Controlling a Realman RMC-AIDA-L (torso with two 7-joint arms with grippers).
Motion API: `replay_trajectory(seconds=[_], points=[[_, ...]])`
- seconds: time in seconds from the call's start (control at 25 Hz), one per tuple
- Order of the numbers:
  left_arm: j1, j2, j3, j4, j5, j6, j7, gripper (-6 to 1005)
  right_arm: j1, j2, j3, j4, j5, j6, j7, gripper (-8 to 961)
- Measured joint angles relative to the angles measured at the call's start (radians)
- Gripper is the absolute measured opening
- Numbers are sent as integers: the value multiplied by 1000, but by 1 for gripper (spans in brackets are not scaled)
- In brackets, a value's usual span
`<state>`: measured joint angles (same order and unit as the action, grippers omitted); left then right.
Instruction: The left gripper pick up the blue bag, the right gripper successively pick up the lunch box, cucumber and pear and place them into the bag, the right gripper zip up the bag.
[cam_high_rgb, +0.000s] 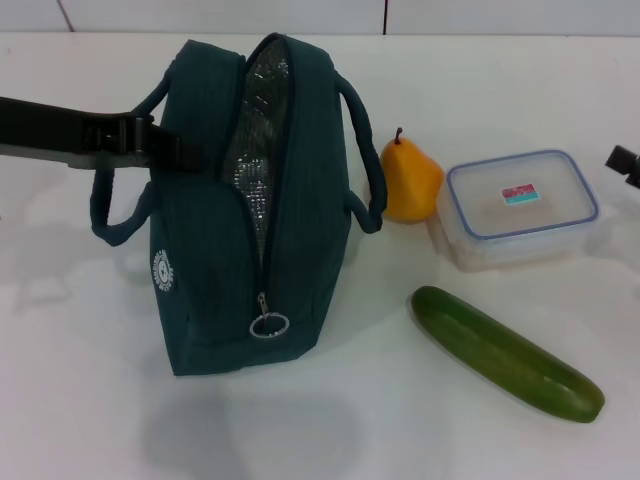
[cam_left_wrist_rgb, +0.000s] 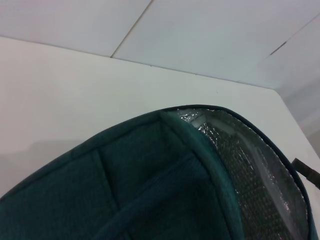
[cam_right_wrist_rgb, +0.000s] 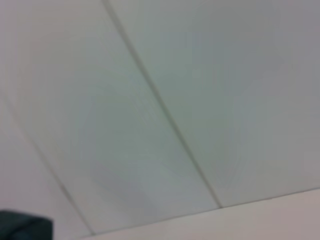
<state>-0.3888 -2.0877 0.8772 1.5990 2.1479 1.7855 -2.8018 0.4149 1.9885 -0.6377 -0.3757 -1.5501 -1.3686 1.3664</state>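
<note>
The blue bag stands upright on the white table, its zipper open and foil lining showing. The left gripper reaches in from the left and clamps the bag's upper left side by a handle. Right of the bag lie the pear, the lunch box and, nearer, the cucumber. The right gripper sits at the right edge; whether it is clenched cannot be told.

Blue bag at my left side: matt ribbed cloth, crinkled shiny foil lining, metal ring pull. Lunch box clear glossy plastic; cucumber smooth, slight sheen; pear smooth, matt. Surface plain matt white.
</note>
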Motion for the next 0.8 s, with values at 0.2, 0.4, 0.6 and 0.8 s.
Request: replay_trajectory(seconds=[0.2, 0.4, 0.6, 0.8], points=[[-3, 0, 3, -4, 5, -2, 0, 47, 9, 0, 28, 24, 6, 57, 46, 853], [-4, 1, 13, -5, 6, -15, -1, 47, 18, 3, 21, 25, 8, 86, 66, 843], [-3, 2, 14, -6, 6, -20, -1, 47, 36, -3, 17, 55, 2, 109, 118, 808], [-3, 2, 14, -7, 6, -20, 3, 47, 51, -11, 10, 91, 0, 115, 160, 777]])
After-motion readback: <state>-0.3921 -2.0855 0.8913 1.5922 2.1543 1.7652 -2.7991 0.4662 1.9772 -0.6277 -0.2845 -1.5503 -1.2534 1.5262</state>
